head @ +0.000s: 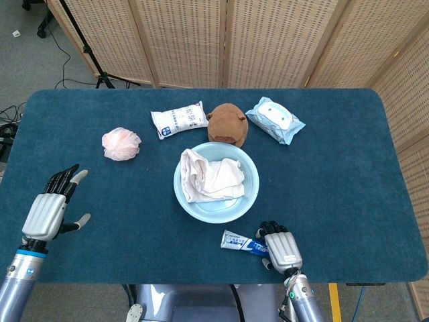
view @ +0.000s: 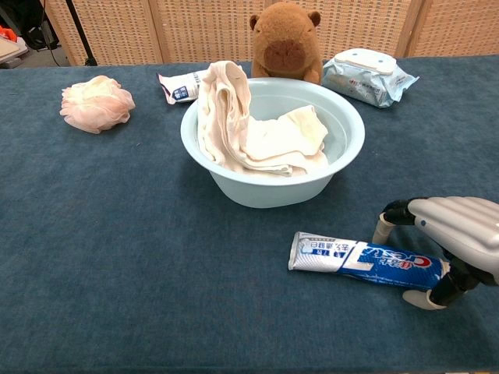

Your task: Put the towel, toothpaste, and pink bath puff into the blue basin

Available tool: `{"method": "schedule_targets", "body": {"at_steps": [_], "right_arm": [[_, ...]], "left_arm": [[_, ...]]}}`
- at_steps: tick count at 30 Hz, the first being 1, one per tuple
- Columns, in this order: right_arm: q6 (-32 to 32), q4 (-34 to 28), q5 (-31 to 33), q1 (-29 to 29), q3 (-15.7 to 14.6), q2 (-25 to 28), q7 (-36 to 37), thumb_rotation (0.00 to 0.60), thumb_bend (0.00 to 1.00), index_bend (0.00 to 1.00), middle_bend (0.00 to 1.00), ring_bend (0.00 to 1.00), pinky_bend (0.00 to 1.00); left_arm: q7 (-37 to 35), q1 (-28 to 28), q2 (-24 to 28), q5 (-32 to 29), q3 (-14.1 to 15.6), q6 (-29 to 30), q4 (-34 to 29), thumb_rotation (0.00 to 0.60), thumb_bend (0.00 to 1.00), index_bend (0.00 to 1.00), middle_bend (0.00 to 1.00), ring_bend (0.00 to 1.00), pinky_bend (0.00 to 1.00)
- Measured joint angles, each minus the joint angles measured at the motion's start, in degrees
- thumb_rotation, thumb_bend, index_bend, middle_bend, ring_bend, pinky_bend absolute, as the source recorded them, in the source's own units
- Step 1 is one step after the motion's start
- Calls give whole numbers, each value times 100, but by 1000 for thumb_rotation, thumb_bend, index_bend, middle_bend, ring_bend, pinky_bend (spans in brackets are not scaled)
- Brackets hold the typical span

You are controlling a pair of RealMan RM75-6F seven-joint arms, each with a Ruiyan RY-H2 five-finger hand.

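The toothpaste tube (head: 241, 242) (view: 366, 262) lies flat on the blue cloth in front of the blue basin (head: 257, 181) (view: 265, 191). My right hand (head: 281, 247) (view: 456, 238) arches over its cap end, fingertips down on the far side and thumb on the near side, with small gaps showing. The white towel (head: 211, 176) (view: 257, 132) is bunched inside the basin, one fold standing above the rim. The pink bath puff (head: 121, 143) (view: 97, 103) sits at the far left. My left hand (head: 50, 204) hovers open near the left front edge, holding nothing.
Behind the basin stand a brown capybara plush (head: 226, 123) (view: 286, 43), a light-blue wipes pack (head: 274, 119) (view: 366, 76) and a white packet (head: 179, 119) (view: 178, 87). Wicker folding screens close off the back. The table's front edge runs just below my right hand.
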Motion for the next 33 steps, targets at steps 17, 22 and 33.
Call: {"method": "schedule_targets", "body": {"at_steps": [17, 22, 33], "right_arm": [[109, 135, -120, 15, -42, -53, 26, 600, 337, 594, 409, 396, 497], [148, 145, -167, 4, -65, -21, 33, 600, 338, 644, 454, 444, 532], [225, 27, -166, 3, -75, 86, -100, 600, 348, 707, 510, 502, 578]], "left_arm": [[-46, 11, 30, 34, -7, -31, -24, 600, 242, 25, 0, 0, 74], [-73, 12, 35, 48, -10, -38, -26, 600, 244, 25, 0, 0, 74], [-125, 10, 43, 33, -25, -72, -17, 600, 244, 25, 0, 0, 74]]}}
